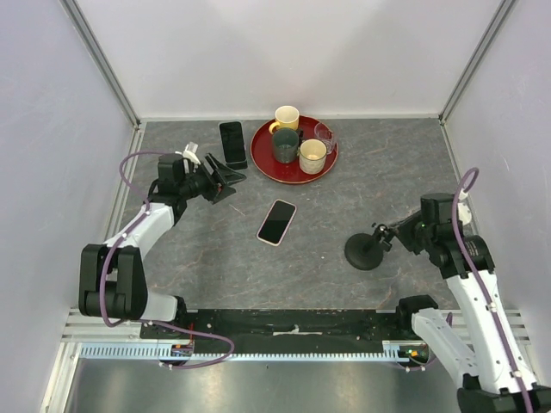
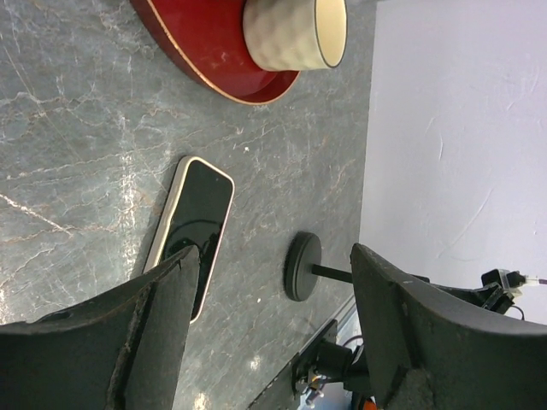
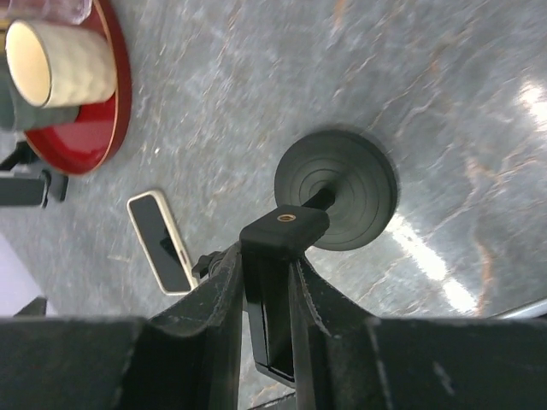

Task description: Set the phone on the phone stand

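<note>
Lying face up near the middle of the top view, the phone (image 1: 276, 222) is a slim rectangle with a glossy black screen, rounded corners and a pale cream-pink edge. It rests flat and slantwise on the grey marbled table (image 1: 344, 185), apart from the phone stand (image 1: 364, 251) at centre right. The stand has a flat round black base and a short post slanting toward the right, topped by a black holder. The right gripper (image 1: 398, 232) is clamped narrow on that holder, a finger pressed to either side. The left gripper (image 1: 225, 182), at upper left, is spread wide with nothing between its fingers, near a black slab (image 1: 232, 144) beside a red tray (image 1: 261, 155) of cups (image 1: 312, 157).
</note>
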Controlling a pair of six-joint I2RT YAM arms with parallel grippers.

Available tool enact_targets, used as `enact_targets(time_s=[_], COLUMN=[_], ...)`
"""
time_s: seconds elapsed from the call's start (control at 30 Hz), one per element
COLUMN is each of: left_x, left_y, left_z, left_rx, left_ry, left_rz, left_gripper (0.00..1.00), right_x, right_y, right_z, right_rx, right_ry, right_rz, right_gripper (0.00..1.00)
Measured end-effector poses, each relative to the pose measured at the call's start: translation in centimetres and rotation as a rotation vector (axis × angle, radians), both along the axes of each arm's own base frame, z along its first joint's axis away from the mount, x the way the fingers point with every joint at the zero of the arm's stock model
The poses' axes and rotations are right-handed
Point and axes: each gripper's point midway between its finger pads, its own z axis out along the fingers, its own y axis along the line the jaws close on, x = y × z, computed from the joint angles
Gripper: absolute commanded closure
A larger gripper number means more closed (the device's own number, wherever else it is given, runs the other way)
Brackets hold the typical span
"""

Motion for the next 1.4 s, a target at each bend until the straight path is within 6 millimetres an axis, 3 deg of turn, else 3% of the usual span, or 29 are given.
enact_targets(time_s=[0.2,0.4,0.5,0.57,0.63,0.7,0.77,0.8,0.9,1.0,1.17,1.4], left_x=[-0.2,-0.3,-0.3,-0.4,-0.5,-0.6,-0.6,-0.6,-0.8,-0.9,-1.7,-5.2], left_y=[-0.4,-0.8,-1.0,-1.2,-1.5,-1.7,-1.9,-2.1,-2.5,-2.9,-4.5,-9.0], left_z=[-1.0,-0.3,0.0,0.1,0.2,0.4,0.5,0.6,0.9,1.1,1.5,1.8], left_rx=[-0.015,-0.034,-0.039,-0.042,-0.05,-0.057,-0.061,-0.062,-0.071,-0.075,-0.079,-0.073], left_ry=[0.034,0.005,-0.009,-0.013,-0.018,-0.023,-0.029,-0.032,-0.042,-0.051,-0.07,-0.117], left_rz=[-0.031,-0.063,-0.073,-0.082,-0.097,-0.107,-0.112,-0.117,-0.135,-0.147,-0.199,-0.385], left_gripper=[0.24,0.25,0.25,0.25,0.25,0.25,0.24,0.22,0.21,0.21,0.21,0.24], right_x=[0.9,1.7,2.4,2.6,2.7,2.7,2.9,3.0,3.2,3.5,3.5,1.2], right_y=[5.2,12.3,14.4,14.9,15.0,15.1,15.3,15.5,16.0,16.6,17.3,13.9], right_z=[-0.3,0.0,0.0,0.0,-0.1,-0.1,0.0,0.0,0.3,1.1,4.0,5.3], right_rx=[0.014,-0.028,-0.032,-0.028,-0.018,-0.013,-0.02,-0.021,-0.015,-0.04,-0.11,-0.295], right_ry=[0.012,0.018,0.008,-0.006,-0.015,-0.019,-0.029,-0.036,-0.063,-0.104,-0.243,-0.376], right_rz=[0.084,0.11,0.06,0.029,-0.006,-0.025,-0.036,-0.041,-0.044,0.027,0.279,0.546], right_gripper=[1.0,1.0,1.0,1.0,0.89,0.69,0.57,0.44,0.23,0.09,0.02,0.02])
